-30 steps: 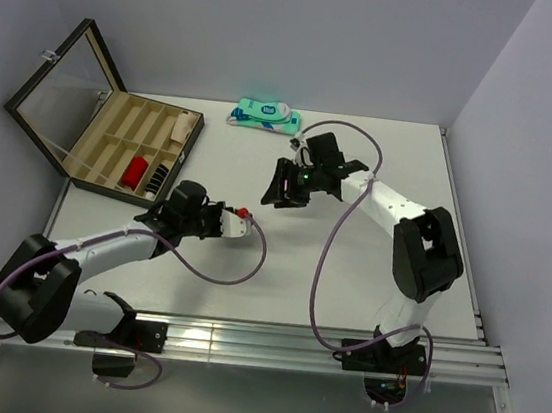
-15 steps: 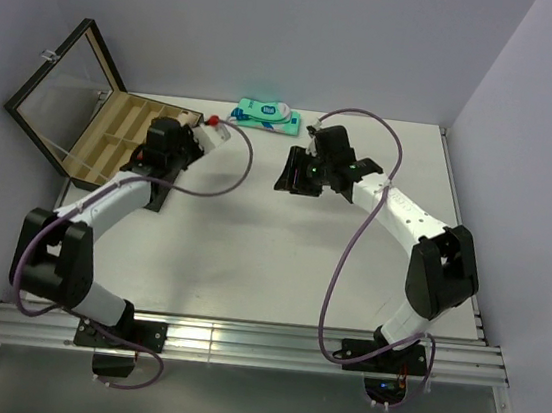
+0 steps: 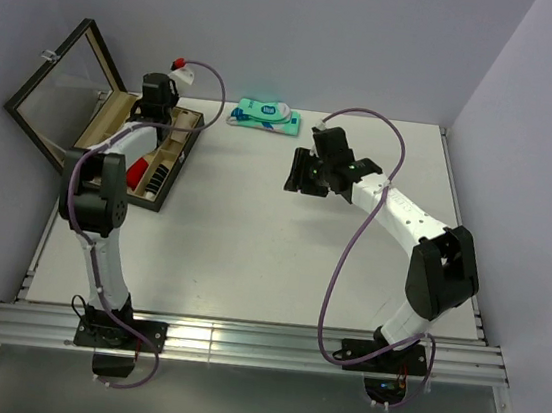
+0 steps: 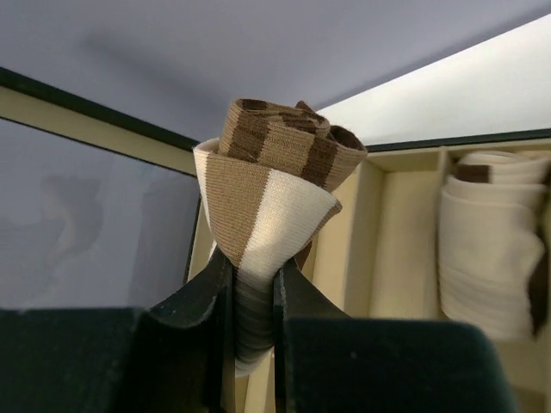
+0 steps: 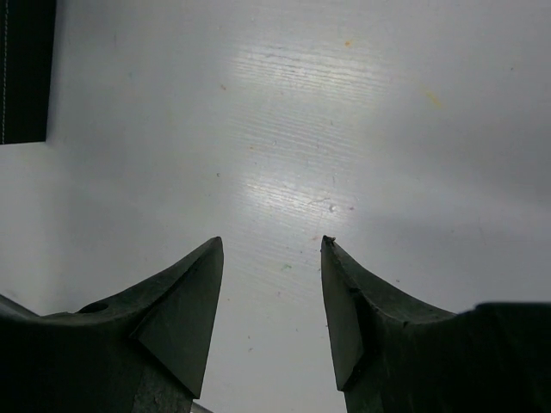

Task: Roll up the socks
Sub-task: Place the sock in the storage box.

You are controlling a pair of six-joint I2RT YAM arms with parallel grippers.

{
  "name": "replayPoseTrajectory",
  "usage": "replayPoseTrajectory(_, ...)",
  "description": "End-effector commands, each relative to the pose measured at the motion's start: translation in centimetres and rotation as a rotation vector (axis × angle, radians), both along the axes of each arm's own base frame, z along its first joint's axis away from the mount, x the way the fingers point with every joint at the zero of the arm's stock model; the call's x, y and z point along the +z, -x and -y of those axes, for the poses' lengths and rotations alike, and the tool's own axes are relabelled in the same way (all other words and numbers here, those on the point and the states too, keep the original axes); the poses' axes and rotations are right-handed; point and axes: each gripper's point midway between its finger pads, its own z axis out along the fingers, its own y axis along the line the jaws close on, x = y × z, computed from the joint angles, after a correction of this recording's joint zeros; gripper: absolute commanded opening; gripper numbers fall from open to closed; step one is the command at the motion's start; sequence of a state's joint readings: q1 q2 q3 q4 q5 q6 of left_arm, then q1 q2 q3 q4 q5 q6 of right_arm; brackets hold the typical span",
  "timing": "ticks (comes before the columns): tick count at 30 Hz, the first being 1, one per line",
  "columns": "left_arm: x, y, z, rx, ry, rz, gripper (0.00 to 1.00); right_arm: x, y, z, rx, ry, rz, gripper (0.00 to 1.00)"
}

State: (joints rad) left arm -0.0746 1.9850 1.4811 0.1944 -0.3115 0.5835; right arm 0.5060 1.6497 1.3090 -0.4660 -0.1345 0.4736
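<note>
Brown and tan banded fabric: the brown sock (image 4: 275,172) is wound into a compact roll. Its coiled top end shows dark-brown and mid-brown blocks, and its outer face is wrapped by a wide tan band next to a cream band.

The left gripper (image 4: 252,267) is closed to a narrow gap on the lower part of this roll. One black finger sits on each side with the fabric pinched between them. The roll stands upright in the grip and projects well past the fingertips.

Beyond and below the fingertips is the compartment box (image 4: 379,232) with its tan dividers. The roll is held above it; whether it touches the box cannot be told. To the right of the fingers, a cream rolled sock (image 4: 486,249) with a brown edge lies in one compartment. To the left of the fingers, the glass lid (image 4: 86,224) stands open.

From the top view, the black striped sock (image 3: 159,176) lies in a compartment at the end of the box nearer the arm bases. It is on the base side of the left gripper and apart from it, just beside a red item (image 3: 137,170).

The right gripper (image 5: 271,249) has its jaws well apart and holds nothing. The white table (image 5: 344,103) lies directly beyond its tips. A teal package (image 3: 265,117) lies apart from this gripper, farther back and to its left.
</note>
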Motion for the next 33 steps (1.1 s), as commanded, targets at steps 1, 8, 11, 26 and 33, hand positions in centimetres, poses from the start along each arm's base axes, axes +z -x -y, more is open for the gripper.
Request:
replayPoseTrajectory(1,0.9,-1.7,-1.3,0.121,0.004,0.067,0.0,3.5,-0.9,0.1,0.0,-0.001,0.106,0.56)
replayPoseTrajectory(8,-2.4,-1.9,-1.9,0.201,0.007,0.024,0.0,2.2,-0.7,-0.2,0.025,0.008,0.092,0.56)
replayPoseTrajectory(11,-3.3,-1.8,-1.7,0.206,0.006,0.002,0.0,1.9,-0.5,-0.2,0.031,0.013,0.088,0.56)
replayPoseTrajectory(26,-7.4,-0.8,0.7,0.181,0.006,-0.081,0.0,0.3,0.4,-0.5,0.057,0.017,0.064,0.56)
replayPoseTrajectory(33,-9.0,-0.8,0.6,0.188,0.002,-0.118,0.0,-0.4,0.7,-0.7,0.07,0.024,0.049,0.56)
